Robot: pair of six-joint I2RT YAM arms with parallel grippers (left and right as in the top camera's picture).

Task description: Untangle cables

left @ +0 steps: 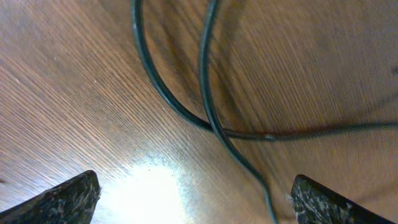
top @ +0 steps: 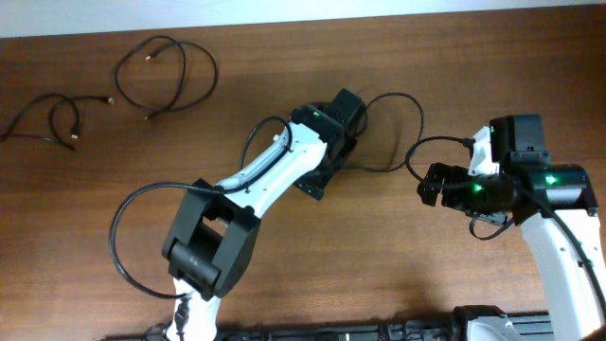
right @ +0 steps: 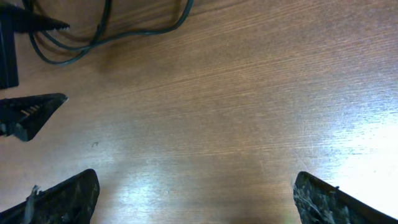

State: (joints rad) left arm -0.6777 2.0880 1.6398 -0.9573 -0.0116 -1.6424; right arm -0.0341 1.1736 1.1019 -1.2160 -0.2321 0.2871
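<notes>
two cables [top: 215, 71] at ten o'clock seem separated; the third cable [left: 203, 74] crosses itself under the left gripper [left: 196, 202]. it and the right gripper [right: 196, 199]: jaws apart, empty.

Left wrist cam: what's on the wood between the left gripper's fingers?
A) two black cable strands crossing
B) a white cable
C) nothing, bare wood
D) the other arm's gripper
A: the left wrist view shows two strands of black cable crossing on the table in front of the left gripper. Its jaws stand wide open and touch neither strand.
</notes>
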